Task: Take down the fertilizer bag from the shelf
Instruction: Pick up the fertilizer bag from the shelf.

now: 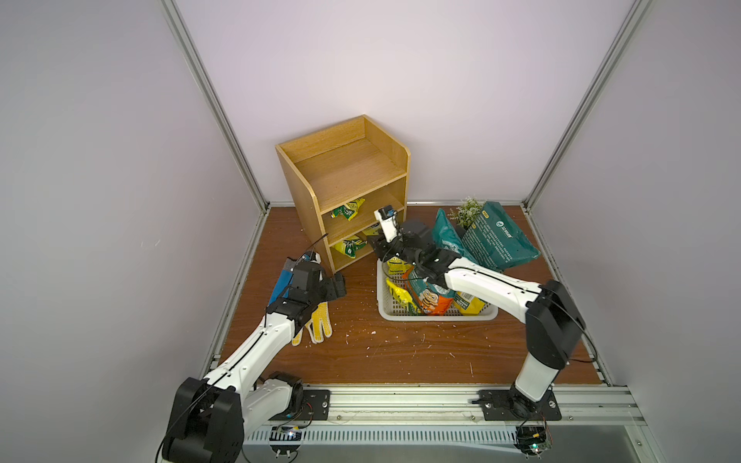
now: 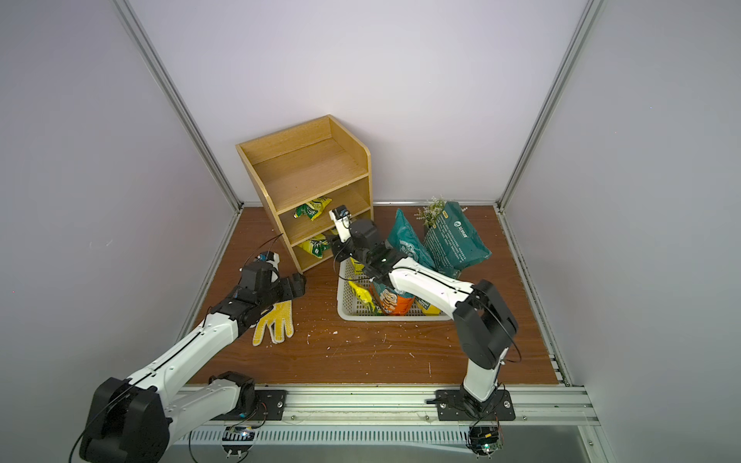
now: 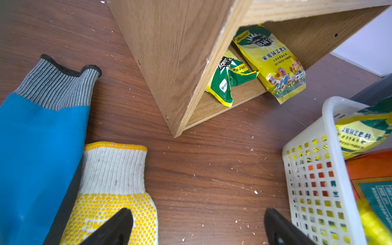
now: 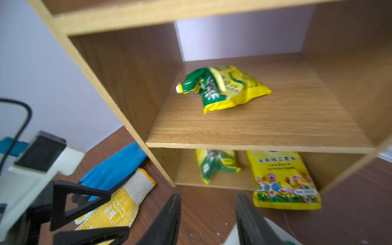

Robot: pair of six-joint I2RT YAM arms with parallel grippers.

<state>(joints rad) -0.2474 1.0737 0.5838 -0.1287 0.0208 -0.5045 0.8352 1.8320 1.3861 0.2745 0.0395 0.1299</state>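
Fingers of the right gripper stood apart, nothing pinched, and we saw brown tabletop and a bit of the white basket in the gap. That gripper hung just before the open front of the shelf, facing its tiers, by the far corner of the white basket. Left gripper had its fingers spread wide, likewise holding nothing. One finger lay over the yellow-dotted glove; whether it touched the glove we could not tell. It sat near the shelf's front corner on the robot's left side. On the middle tier we noted a crumpled green-and-yellow fertilizer bag, lying toward the back and clear of both grippers. The bottom tier held two more: a second crumpled bag, and beside it a flat yellow flowered bag whose lower end stuck out past the tier's front edge. The right wrist picture was somewhat blurred, so we could not read the print on them there. Both top views showed the shelf standing upright at the back of the tabletop, against the wall. Beside the yellow-dotted glove lay a blue glove with a grey striped cuff, the two touching along one side. The basket stood on the tabletop to the right of the shelf, with yellow packets and an orange-and-teal packet piled inside. Behind it leaned two large teal bags, and a small plant showed between them.
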